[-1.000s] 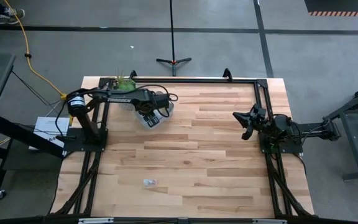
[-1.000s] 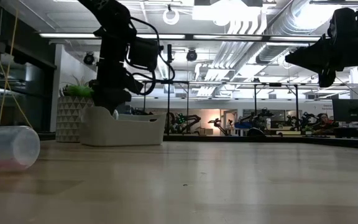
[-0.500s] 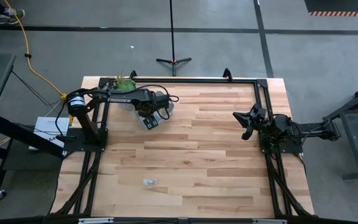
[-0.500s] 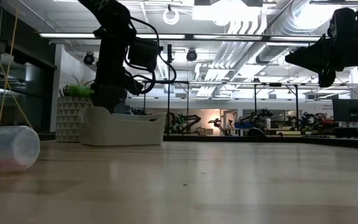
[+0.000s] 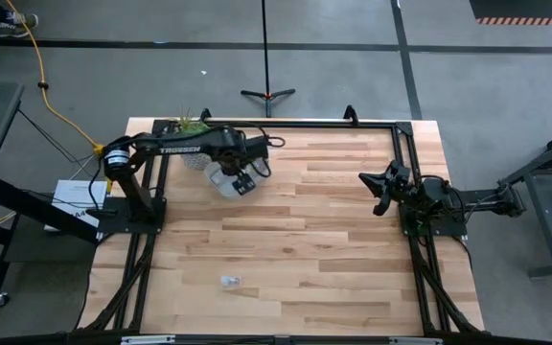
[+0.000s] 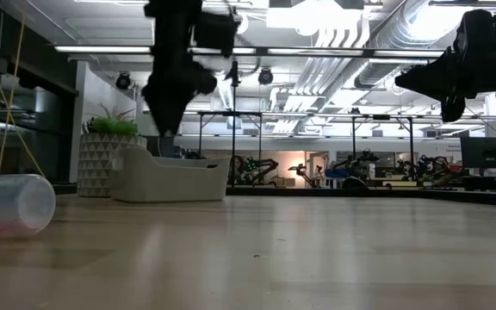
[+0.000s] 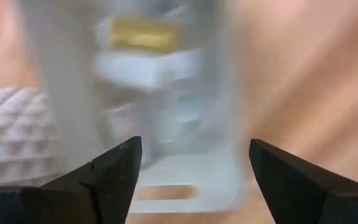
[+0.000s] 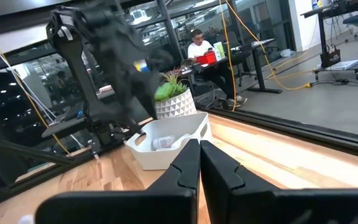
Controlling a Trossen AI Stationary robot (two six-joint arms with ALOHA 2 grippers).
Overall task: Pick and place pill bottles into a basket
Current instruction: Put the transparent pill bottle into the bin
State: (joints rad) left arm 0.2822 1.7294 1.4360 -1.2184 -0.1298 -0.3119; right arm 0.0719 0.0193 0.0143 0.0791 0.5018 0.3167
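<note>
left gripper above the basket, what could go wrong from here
The left gripper hangs open and empty over the basket, close beside the plant; a careless swing away could clip the plant or the basket wall. One pill bottle lies alone on its side near the table's front edge, a long reach away, so a nudge might roll it. The right gripper waits shut at the right.

My left fingers [image 5: 241, 181] hang above the small pale rectangular plastic basket [image 5: 222, 179], which sits at the far left of the light wooden plank worktop [image 5: 324, 240]. Several small white-capped pill bottles [image 7: 145, 53] seem to lie inside it, though they blur in my wrist view. Just behind the basket stands a green plant in a pale faceted pot [image 5: 191, 127]. One clear pill bottle [image 5: 229, 281] lies alone near the front edge, well apart. My right fingers [image 5: 379, 190] wait above the worktop's right side.
</note>
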